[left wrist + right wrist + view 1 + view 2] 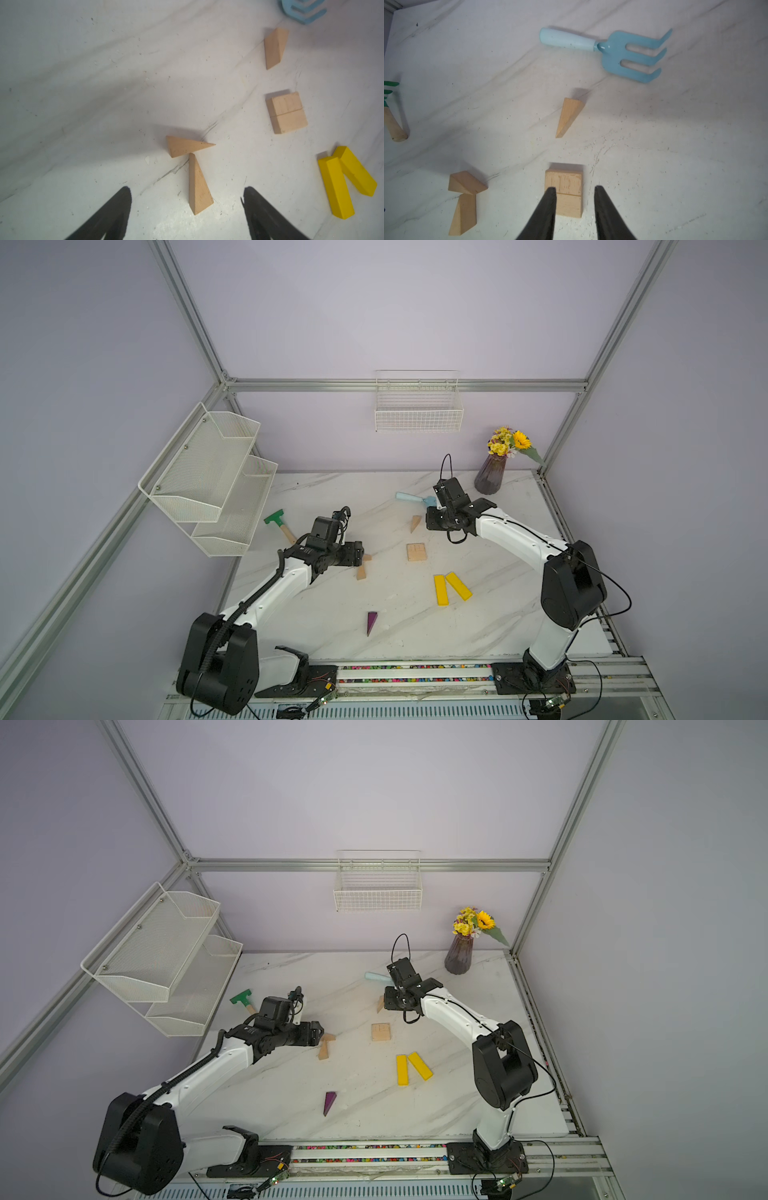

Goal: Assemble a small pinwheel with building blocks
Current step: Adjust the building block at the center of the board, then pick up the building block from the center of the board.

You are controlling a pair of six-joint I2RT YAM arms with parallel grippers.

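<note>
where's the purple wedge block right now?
In both top views the small purple wedge block lies alone on the white marble table, near its front edge, on the robot's left of the two flat yellow bars.

A tan wedge (368, 558) is partly hidden under the left gripper (363, 552); the rake (304, 20) is cut off.

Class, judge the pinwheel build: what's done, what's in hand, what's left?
Done: two tan blocks sit side by side as the square hub. In hand: nothing held; the left gripper hangs open near two touching tan wedges, the right gripper open near the hub. Left: those wedges, the third tan wedge, the purple wedge and yellow bars lie apart from it.
</note>
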